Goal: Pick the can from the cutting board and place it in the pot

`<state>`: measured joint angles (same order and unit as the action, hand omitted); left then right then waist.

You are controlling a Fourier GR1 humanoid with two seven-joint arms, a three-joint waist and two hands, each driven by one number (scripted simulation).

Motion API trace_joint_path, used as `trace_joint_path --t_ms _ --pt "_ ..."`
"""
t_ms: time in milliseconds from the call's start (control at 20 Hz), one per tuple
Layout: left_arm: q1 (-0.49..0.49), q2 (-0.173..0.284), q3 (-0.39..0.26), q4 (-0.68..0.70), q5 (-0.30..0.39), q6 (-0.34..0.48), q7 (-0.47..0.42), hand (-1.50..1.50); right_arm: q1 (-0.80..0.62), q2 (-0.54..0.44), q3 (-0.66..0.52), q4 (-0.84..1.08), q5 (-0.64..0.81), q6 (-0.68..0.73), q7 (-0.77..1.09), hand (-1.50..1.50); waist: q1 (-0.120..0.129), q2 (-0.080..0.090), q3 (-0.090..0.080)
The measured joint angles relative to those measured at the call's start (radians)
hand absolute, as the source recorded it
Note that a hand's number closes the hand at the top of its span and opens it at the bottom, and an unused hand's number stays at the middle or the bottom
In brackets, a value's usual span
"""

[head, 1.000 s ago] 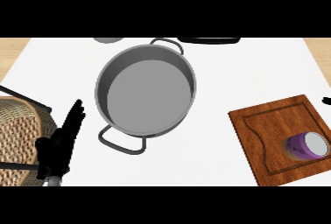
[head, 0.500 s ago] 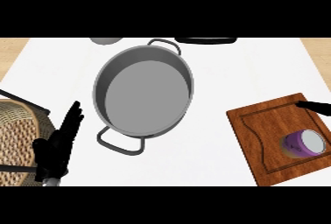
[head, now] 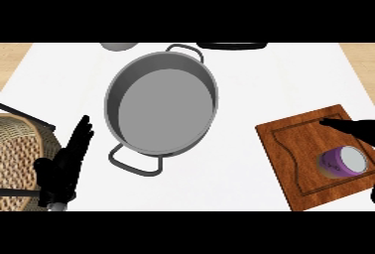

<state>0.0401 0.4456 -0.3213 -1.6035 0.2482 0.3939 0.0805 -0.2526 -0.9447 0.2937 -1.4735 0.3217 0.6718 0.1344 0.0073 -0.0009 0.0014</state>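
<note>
The can (head: 343,161) stands on the board (head: 293,149) at the counter's (head: 249,74) right edge, near the board's right side. The right hand (head: 351,128) comes in from the right just above the can, its fingers straight and pointing left over the board, apart from the can. The left hand (head: 70,161) rests open near the left edge, beside a wicker basket (head: 18,149). The pot (head: 161,106) sits mid-counter

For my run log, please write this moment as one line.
can: on cutting board | pot: empty | right hand: over board, near can | left hand: open
</note>
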Motion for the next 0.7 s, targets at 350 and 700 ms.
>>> trace_joint_path --t_ms 350,700 --pt "0.002 0.001 0.000 -0.003 -0.003 0.002 -0.001 0.00 -0.016 0.061 0.030 0.046 0.068 -0.015 0.027 -1.50 -0.001 0.001 -0.001" --pt "0.003 0.002 0.003 -0.007 0.014 -0.004 0.008 0.00 -0.017 0.115 0.051 0.101 0.134 -0.055 0.020 -1.50 -0.002 0.002 -0.002"
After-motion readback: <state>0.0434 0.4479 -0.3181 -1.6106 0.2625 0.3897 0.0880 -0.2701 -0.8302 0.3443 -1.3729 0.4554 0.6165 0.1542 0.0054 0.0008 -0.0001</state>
